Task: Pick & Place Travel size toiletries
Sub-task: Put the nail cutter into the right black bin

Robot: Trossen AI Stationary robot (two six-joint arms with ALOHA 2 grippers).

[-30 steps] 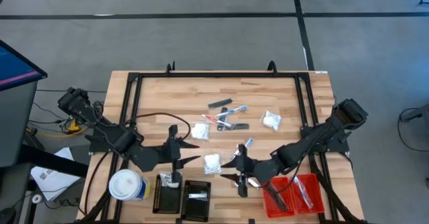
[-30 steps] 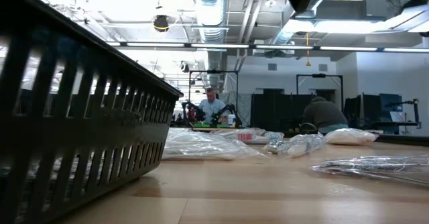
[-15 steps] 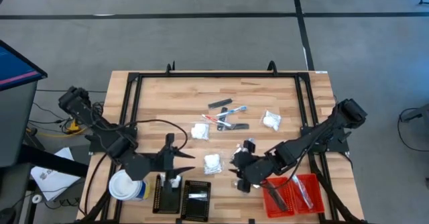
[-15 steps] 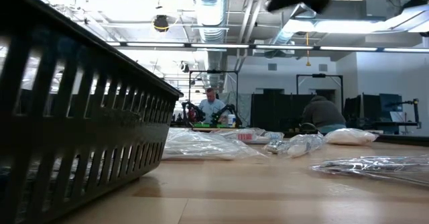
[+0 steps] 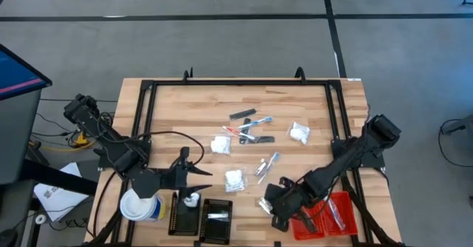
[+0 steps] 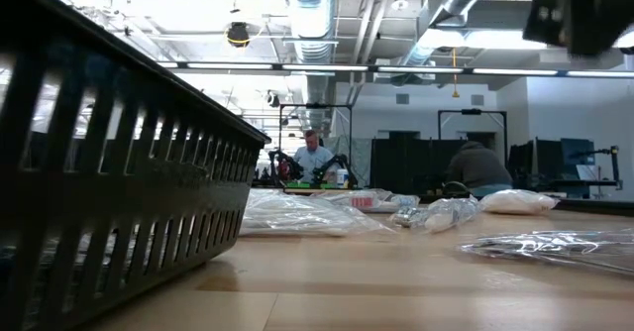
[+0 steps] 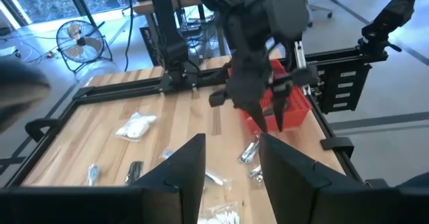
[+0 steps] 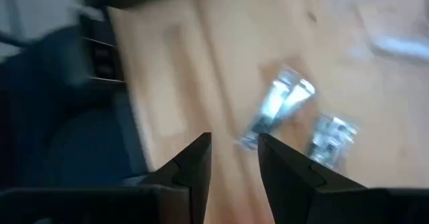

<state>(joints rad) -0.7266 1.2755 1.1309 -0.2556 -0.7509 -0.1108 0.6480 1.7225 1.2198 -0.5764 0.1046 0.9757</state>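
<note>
Now the right pincer (image 5: pixel 270 205) hangs near the tabletop's (image 5: pixel 310 106) front edge, fingers slightly parted and empty. Two slim silvery foil sachets (image 5: pixel 266 165) lie just beyond it toward the middle, long axes slanting. The left pincer (image 5: pixel 194 180), narrowly parted and empty, hovers farther from them.

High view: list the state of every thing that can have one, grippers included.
left gripper: open, empty, near the black trays
right gripper: open, empty, beside the red tray
canister: upright, white lid on
black trays: each holds an item
red tray: holds a few items
silvery sachets: loose on the table, not held
white packets: three, loose on the table
</note>
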